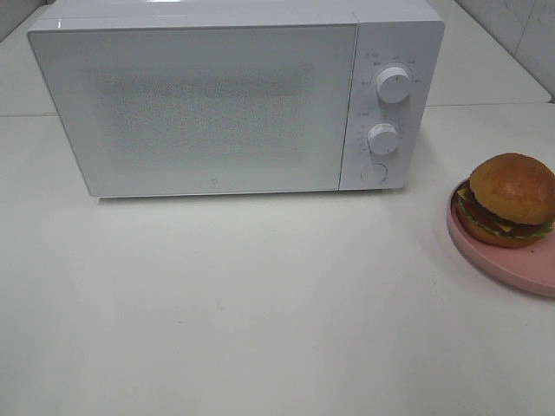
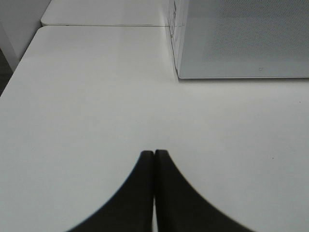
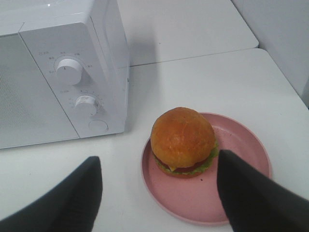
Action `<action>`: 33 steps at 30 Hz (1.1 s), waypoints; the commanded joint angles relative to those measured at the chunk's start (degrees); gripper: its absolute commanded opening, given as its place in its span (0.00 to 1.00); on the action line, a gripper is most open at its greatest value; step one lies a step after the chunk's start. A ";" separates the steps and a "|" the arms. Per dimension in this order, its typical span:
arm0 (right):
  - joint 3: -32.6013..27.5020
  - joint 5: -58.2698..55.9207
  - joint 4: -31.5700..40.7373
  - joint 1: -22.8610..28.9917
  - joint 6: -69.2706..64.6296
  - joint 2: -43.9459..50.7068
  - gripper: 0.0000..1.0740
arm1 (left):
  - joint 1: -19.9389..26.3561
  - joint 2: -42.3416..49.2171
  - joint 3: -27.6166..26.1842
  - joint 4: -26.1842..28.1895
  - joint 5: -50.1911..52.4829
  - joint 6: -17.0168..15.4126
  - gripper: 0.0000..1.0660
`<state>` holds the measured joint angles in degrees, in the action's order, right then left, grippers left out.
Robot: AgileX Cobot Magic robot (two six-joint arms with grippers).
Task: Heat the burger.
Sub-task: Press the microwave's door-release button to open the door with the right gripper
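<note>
While the burger (image 1: 510, 198) sits on a pink plate (image 1: 520, 267) at the counter's (image 1: 260, 303) right edge, the right pincer (image 3: 159, 162) is spread, the left pincer (image 2: 154, 153) pressed together.

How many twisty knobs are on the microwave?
2. The upper knob sits near the top of the microwave's control panel, the lower knob right under it. The flat round button below them is not a knob. None seem hidden.
</note>
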<state>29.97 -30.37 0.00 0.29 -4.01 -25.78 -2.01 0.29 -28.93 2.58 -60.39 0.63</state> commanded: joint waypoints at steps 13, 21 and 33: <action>0.29 17.88 0.00 -0.17 0.69 -20.74 0.59 | 0.06 1.15 0.06 0.17 0.80 0.06 0.00; 0.29 25.67 0.00 -0.17 0.69 -29.51 0.59 | 0.06 1.15 0.06 0.17 0.80 0.06 0.00; 0.34 33.98 0.00 11.40 0.17 -39.94 0.59 | 0.06 1.15 0.06 0.17 0.80 0.06 0.00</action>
<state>29.97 2.23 0.00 11.00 -4.07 -65.55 -2.01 0.29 -28.93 2.58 -60.39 0.63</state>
